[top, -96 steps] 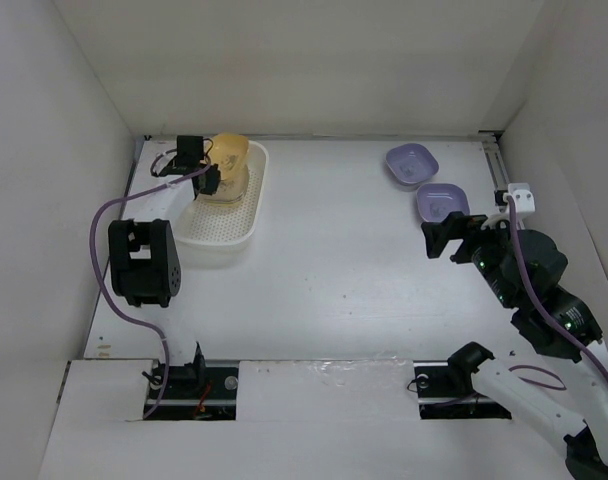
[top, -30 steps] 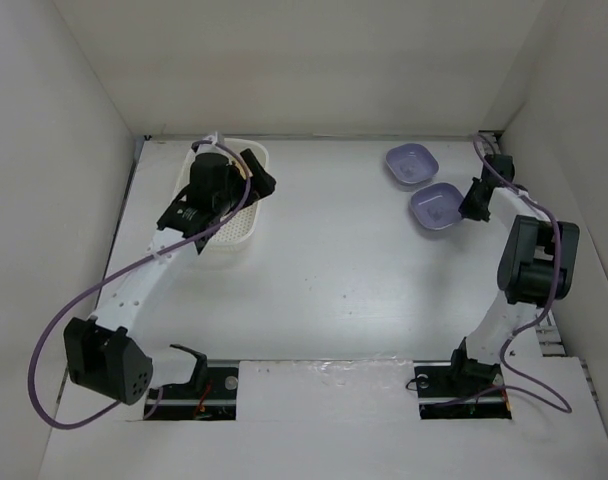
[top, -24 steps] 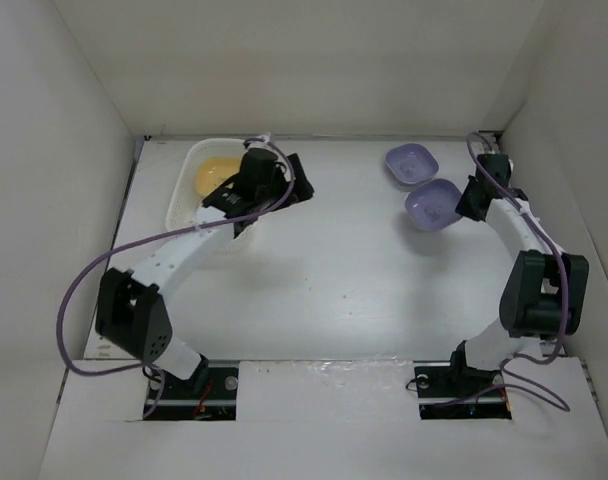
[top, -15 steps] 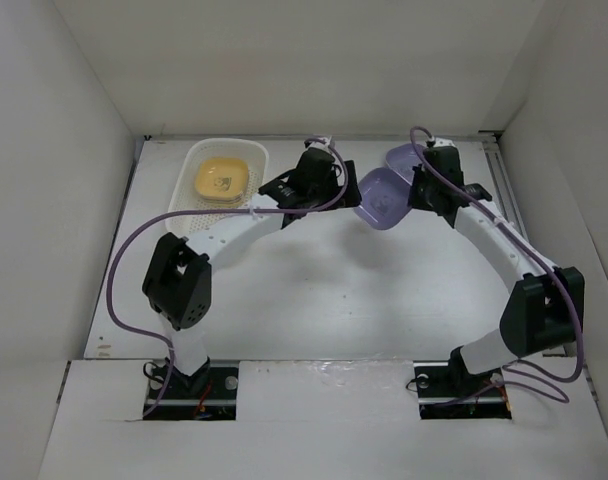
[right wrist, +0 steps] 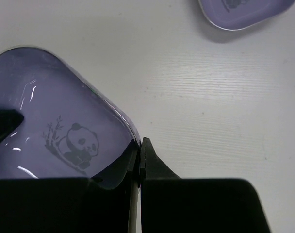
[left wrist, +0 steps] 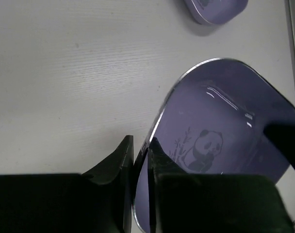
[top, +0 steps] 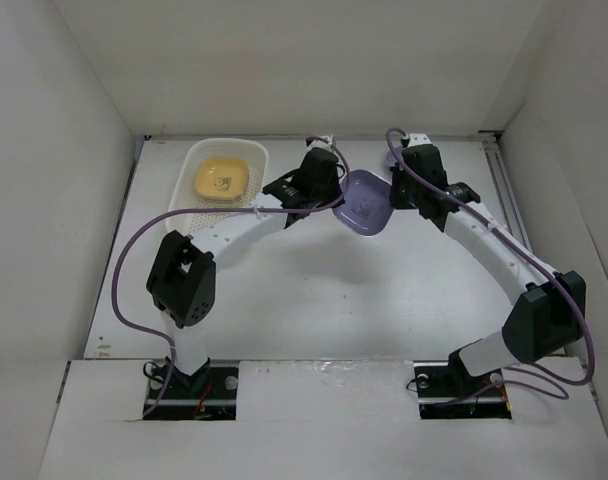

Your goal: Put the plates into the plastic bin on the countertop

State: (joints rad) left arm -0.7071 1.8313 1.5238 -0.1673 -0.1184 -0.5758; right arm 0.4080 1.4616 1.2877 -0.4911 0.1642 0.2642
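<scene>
A lavender plate point(top: 366, 203) with a panda print hangs tilted above the middle of the countertop point(top: 334, 290), gripped from both sides. My left gripper point(top: 334, 198) is shut on its left rim, seen up close in the left wrist view, where the left gripper point(left wrist: 140, 145) pinches the lavender plate point(left wrist: 225, 126). My right gripper point(top: 397, 195) is shut on the opposite rim; in the right wrist view the right gripper point(right wrist: 140, 145) clamps that lavender plate point(right wrist: 55, 111). A yellow-orange plate point(top: 222, 180) lies in the plastic bin point(top: 188, 168) at the back left.
A second lavender plate point(left wrist: 215, 9) rests on the countertop beyond the held one, and the right wrist view shows that second lavender plate point(right wrist: 244, 12) too. In the top view my right arm covers it. White walls enclose the surface on three sides.
The right arm lifted the lavender plate and carried it left to the middle. The left arm swung away from the bin to meet it, and its jaws closed on the plate's rim.
</scene>
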